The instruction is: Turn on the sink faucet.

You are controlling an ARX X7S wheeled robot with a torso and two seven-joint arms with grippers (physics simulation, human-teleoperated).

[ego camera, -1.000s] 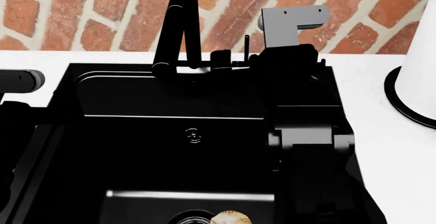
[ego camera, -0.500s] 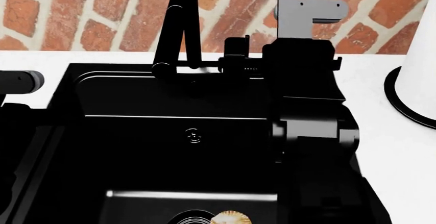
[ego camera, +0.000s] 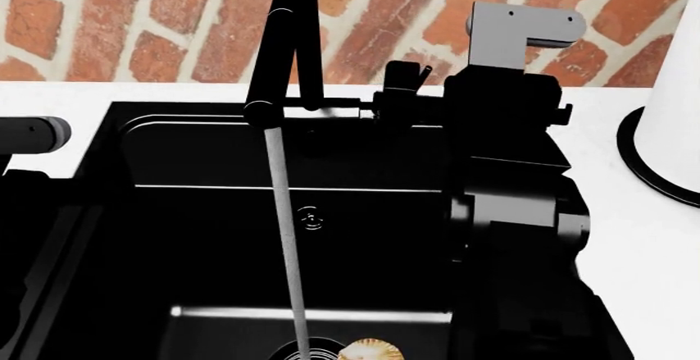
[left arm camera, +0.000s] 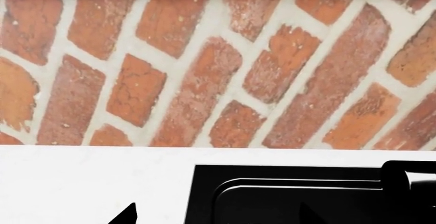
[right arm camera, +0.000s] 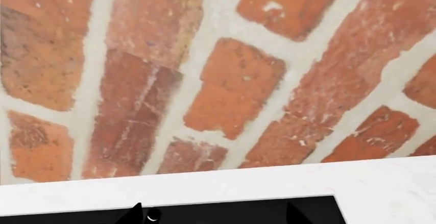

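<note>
Water stream [ego camera: 287, 237] from sink faucet [ego camera: 287, 40], into sink [ego camera: 219, 212]

Bright even light, sharp, sink [ego camera: 197, 212] v. dark

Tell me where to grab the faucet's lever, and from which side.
Take the thin lever near its free upper end, where it stands clear of the faucet base. Come from the sink side: the brick wall closes off the back, and the spout crowds the lever's left. The right gripper is beside it, open.
</note>
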